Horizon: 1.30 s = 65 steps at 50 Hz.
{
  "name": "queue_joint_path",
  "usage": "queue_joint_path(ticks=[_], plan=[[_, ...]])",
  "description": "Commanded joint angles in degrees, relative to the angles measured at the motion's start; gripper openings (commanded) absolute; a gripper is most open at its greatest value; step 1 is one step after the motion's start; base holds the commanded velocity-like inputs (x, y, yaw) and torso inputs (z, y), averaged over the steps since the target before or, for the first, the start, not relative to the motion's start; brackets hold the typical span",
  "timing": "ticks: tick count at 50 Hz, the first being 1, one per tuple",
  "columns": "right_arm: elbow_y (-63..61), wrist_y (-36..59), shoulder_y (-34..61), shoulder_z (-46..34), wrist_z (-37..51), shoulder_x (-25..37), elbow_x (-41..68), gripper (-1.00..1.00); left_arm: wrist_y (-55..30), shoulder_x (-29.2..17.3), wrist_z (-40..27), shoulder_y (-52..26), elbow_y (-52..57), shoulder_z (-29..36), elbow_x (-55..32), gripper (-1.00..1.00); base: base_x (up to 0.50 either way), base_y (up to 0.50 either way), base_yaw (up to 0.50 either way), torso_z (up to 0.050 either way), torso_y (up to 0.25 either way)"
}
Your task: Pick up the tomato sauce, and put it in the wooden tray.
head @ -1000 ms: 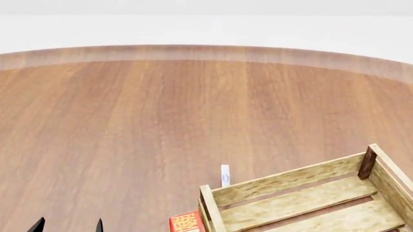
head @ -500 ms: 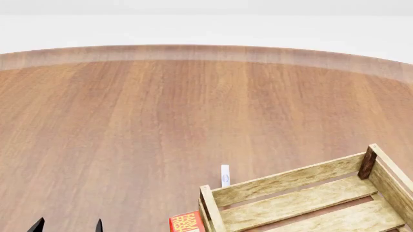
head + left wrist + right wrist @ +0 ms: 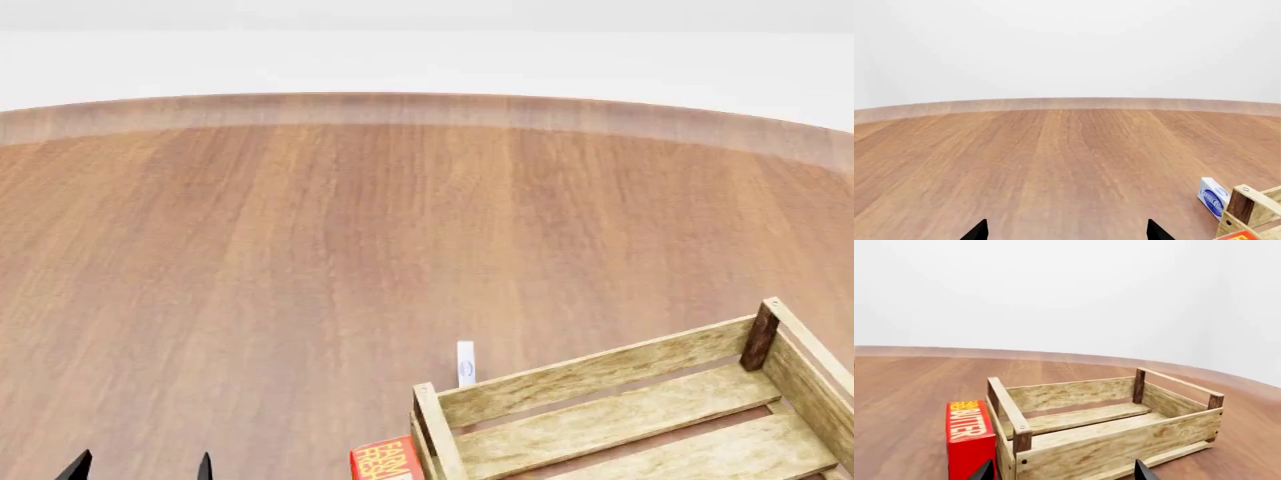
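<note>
The tomato sauce is out of view in every frame. The wooden tray (image 3: 627, 405) sits at the lower right of the head view, open-topped and empty as far as I see. It fills the right wrist view (image 3: 1107, 425), and one corner post shows in the left wrist view (image 3: 1244, 205). My left gripper (image 3: 140, 468) is open and empty at the lower left, over bare table (image 3: 1066, 232). My right gripper (image 3: 1063, 471) is open and empty, just in front of the tray's near wall. It does not show in the head view.
A red butter box (image 3: 969, 437) stands against the tray's left end, also seen in the head view (image 3: 387, 460). A small white-and-blue box (image 3: 465, 363) stands beyond the tray's corner and shows in the left wrist view (image 3: 1214, 196). The round wooden table's far edge (image 3: 427, 108) curves across the back.
</note>
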Motion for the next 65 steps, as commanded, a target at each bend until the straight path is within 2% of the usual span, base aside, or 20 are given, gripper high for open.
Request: queue_joint_path(ticks=[1, 52, 65], plan=[[6.3, -1.2, 3.2, -0.9, 0.6, -0.7, 2.5, 1.00, 0.2, -0.1, -0.2, -0.2, -0.4, 0.3, -0.1, 1.00, 0.00, 0.00, 0.00, 0.000, 0.000], [17.4, -4.4, 7.6, -4.5, -0.3, -1.1, 9.1, 1.00, 0.8, -0.9, -1.4, -0.4, -0.8, 1.4, -0.9, 1.00, 0.00, 0.00, 0.00, 0.000, 0.000], [24.0, -6.0, 10.6, -5.7, -1.7, -2.2, 12.2, 1.00, 0.8, -1.1, -1.7, -0.3, -0.6, 1.7, -1.1, 1.00, 0.00, 0.00, 0.00, 0.000, 0.000]])
